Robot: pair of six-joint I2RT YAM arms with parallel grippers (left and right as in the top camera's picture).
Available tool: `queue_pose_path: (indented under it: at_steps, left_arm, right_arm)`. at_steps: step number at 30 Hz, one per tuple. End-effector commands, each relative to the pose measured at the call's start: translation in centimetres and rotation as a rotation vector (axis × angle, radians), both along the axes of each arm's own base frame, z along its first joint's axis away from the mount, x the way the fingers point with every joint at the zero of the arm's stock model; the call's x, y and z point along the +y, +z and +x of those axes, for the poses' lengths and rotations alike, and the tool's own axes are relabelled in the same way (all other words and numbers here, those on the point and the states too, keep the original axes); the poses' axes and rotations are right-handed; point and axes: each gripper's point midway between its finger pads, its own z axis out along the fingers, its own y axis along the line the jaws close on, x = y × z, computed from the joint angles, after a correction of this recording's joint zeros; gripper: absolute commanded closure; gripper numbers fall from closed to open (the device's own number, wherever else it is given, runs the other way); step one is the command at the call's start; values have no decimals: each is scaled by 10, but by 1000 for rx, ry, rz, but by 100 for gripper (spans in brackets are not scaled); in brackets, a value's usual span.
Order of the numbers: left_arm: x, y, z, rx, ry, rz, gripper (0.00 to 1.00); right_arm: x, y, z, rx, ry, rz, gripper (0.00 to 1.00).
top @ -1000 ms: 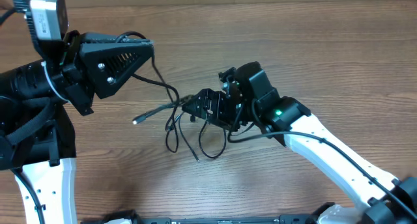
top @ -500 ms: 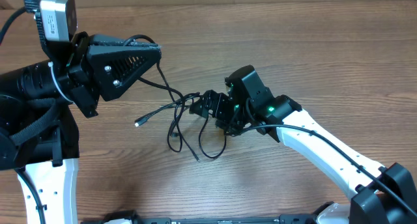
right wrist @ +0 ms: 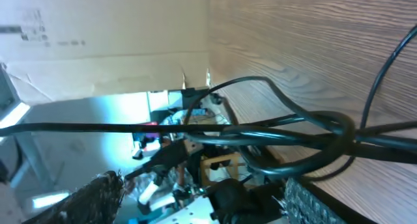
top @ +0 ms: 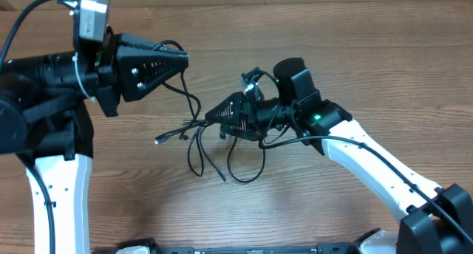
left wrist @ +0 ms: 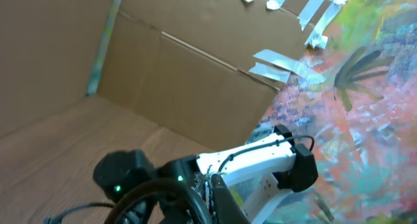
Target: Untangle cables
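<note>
Over the last second the right pincer (top: pixel 211 117) has turned a little and now lies nearly level, aimed left at the knot. Its jaws have begun to narrow, but in the wrist view they are still apart, with a bunch of strands crossing between the pads (right wrist: pixel 306 199). The left pincer (top: pixel 179 60) has drifted slightly down and rightward. Its jaws are together and, as far as we can tell, clamped on one strand that climbs from the tangle. The cables (top: pixel 198 132) hang above mid-tabletop (top: pixel 355 55) between the two arms, loops trailing toward the robot's base and a silver-tipped plug (top: pixel 157 140) poking left. We judge the arms are setting up to pull the knot apart. Two things stand in the way: several strands sit in the right jaws at once, and the right arm's own wire (top: pixel 292 143) hangs close to the loops.
</note>
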Motion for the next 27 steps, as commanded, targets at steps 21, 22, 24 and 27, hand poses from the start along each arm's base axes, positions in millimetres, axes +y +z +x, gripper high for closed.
queue_pose_path:
  at_steps: [21, 22, 24, 27]
  left_arm:
    - [-8, 5, -13, -62, -40, 22, 96]
    - [-8, 5, -13, -62, -40, 22, 96]
    - [-8, 5, -13, -62, -39, 20, 96]
    - [-8, 5, -13, -62, -42, 21, 96]
  right_arm:
    - [-11, -21, 19, 72, -150, -108, 34]
    - [-12, -23, 20, 74, -159, -116, 36]
    - [-12, -24, 22, 76, -171, -123, 45]
    - [-13, -25, 24, 90, -192, -130, 59]
